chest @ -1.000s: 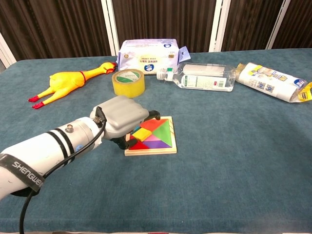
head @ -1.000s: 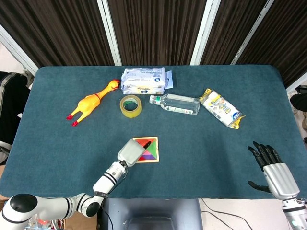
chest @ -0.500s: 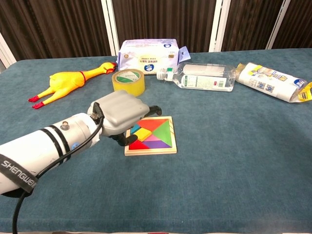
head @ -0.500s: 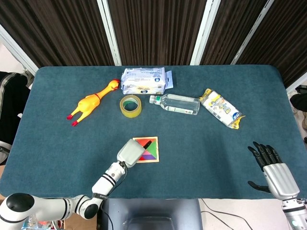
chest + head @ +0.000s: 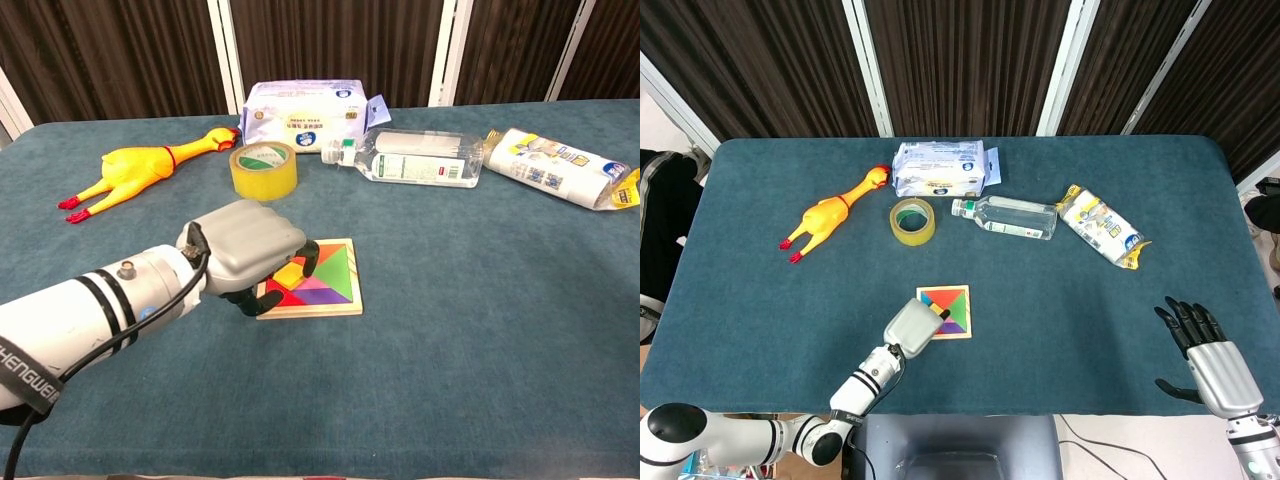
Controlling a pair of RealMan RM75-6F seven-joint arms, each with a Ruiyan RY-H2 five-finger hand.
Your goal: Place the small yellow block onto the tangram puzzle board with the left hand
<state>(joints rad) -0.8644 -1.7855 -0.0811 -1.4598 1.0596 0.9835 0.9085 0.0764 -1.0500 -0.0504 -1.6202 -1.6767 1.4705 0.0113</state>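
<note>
The tangram puzzle board [image 5: 952, 312] [image 5: 325, 285] lies on the blue cloth near the front middle. On the board's left part lies the small yellow block [image 5: 290, 273] [image 5: 940, 313], among the coloured pieces. My left hand [image 5: 908, 326] [image 5: 248, 247] hovers over the board's left edge. Its fingers [image 5: 309, 256] curl loosely above the block and stand apart from the thumb; I see no grip on the block. My right hand [image 5: 1205, 350] hovers at the front right edge with fingers spread, holding nothing.
At the back stand a rubber chicken [image 5: 830, 213] [image 5: 135, 172], a tape roll [image 5: 912, 220] [image 5: 264, 170], a wipes pack [image 5: 940, 168] [image 5: 312, 117], a lying plastic bottle [image 5: 1005, 218] [image 5: 415, 159] and a snack bag [image 5: 1100, 226] [image 5: 560, 166].
My left hand has drawn back toward me and its outstretched finger has curled in over the board. The yellow block stays where it was on the board. The right hand has not moved.
</note>
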